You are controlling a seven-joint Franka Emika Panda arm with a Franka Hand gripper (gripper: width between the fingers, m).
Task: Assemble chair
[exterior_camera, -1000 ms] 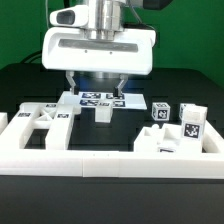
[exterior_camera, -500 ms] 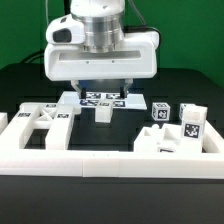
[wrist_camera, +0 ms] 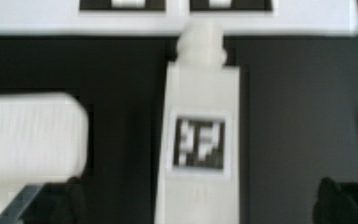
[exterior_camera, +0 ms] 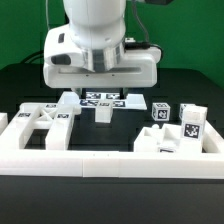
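White matte bar, tagged, lies flat on black counter, pegged end reaching marker board edge. Tool hangs above bar, jaws spread wide, empty, one finger either side, clear of it. Cut-out panel and cubes lie loose near border wall. I judge step: pickup of bar, assembly barely begun. Next I need straight descent, jaws centred across bar's width, then closure.

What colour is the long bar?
White bar, with a black-and-white square tag. Best seen in the wrist view.
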